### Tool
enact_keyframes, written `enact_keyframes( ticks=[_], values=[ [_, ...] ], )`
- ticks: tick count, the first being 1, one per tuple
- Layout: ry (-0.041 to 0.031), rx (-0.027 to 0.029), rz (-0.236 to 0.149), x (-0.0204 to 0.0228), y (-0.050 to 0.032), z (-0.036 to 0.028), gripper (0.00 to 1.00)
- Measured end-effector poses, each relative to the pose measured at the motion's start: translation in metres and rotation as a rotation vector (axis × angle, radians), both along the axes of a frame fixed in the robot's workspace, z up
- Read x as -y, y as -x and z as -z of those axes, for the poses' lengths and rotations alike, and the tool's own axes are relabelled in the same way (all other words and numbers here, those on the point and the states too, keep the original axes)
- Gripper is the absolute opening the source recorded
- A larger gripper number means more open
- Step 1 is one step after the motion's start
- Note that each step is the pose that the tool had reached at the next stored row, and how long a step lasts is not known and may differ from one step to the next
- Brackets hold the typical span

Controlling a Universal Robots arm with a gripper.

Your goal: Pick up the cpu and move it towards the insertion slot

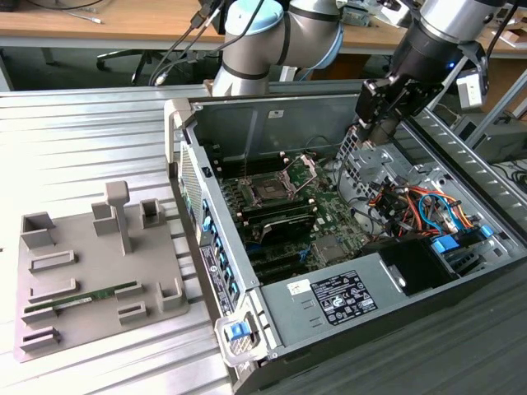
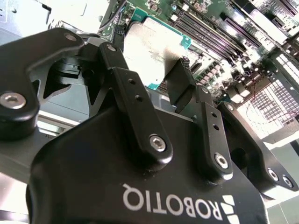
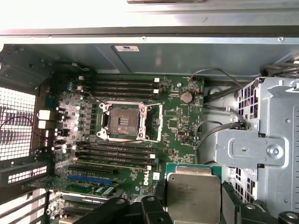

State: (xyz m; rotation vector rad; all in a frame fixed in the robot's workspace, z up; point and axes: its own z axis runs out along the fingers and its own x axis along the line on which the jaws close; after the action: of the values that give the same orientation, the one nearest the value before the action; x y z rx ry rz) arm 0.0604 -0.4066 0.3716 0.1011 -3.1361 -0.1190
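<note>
While my end effector [image 2: 156, 77] hangs over the open computer case [image 1: 272, 107], it's clamped on the cpu [image 2: 152, 51], one finger [image 2: 182, 81] on each edge, silvery lid up. Cpu's [image 3: 193, 196] in the air over the motherboard [image 3: 173, 116], well apart from the insertion slot [image 3: 122, 122], whose bracket's flipped open.

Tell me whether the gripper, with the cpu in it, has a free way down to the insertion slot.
Probably yes. The gripper holds the cpu above the board, and the insertion slot lies open with its bracket swung up; nothing sits over it.
</note>
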Motion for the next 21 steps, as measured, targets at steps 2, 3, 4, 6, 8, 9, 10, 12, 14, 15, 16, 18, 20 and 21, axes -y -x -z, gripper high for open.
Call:
enact_keyframes(
  ticks=[2,3,4,6,8,9,10,12,14,15,16,18,20,21],
  values=[
    [0.0,0.0,0.0,-0.0002,-0.0012,0.0002,0.55],
    [0.0,0.0,0.0,-0.0002,-0.0015,0.0003,0.55],
    [0.0,0.0,0.0,-0.0003,-0.0022,0.0004,0.55],
    [-0.0001,0.0,0.0,-0.0005,-0.0035,0.0007,0.55],
    [0.0,0.0,0.0,-0.0007,-0.0042,0.0008,0.55],
    [0.0,0.0,0.0,-0.0007,-0.0046,0.0008,0.55],
    [0.0,0.0,0.0,-0.0008,-0.0049,0.0009,0.55],
    [0.0,0.0,0.0,-0.0009,-0.0058,0.0011,0.55],
    [0.0001,0.0,0.0,-0.001,-0.0069,0.0013,0.55],
    [0.0,0.0,0.0,-0.001,-0.0073,0.0014,0.55],
    [0.0001,0.0,0.0,-0.0011,-0.0076,0.0014,0.55],
    [0.0,0.0,0.0,-0.0012,-0.0087,0.0016,0.55],
    [0.0,0.0,0.0,-0.0013,-0.0096,0.0017,0.55],
    [0.0,0.0,0.0,-0.0014,-0.0103,0.0019,0.55]
  ],
)
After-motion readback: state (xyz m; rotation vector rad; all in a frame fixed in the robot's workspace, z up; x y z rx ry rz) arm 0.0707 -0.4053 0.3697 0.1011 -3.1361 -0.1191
